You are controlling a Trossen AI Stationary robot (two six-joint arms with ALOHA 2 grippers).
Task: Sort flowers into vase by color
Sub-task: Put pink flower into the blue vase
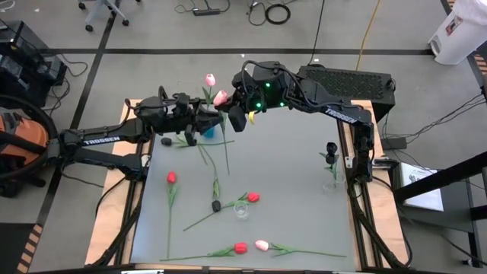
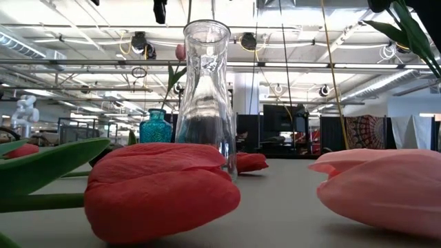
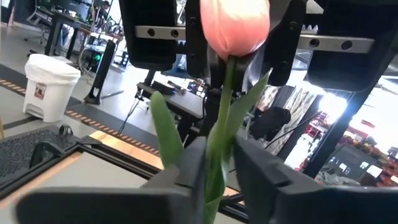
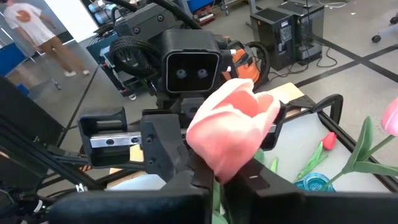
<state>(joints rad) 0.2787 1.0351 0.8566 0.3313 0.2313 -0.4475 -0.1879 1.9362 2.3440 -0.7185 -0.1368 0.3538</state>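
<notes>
Pink tulip (image 1: 220,97) mid-handover at table's twelve o'clock: right gripper clamps its stem, left gripper (image 1: 215,114) is still closing around it; I'd release the right once the left holds.

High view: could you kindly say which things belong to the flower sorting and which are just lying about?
Job: raised pink tulip, red tulips, black tulip, teal vase, clear vase.
Lying about: white bin, floor cables.

Pink tulip (image 1: 220,97) upright between both end effectors.
</notes>
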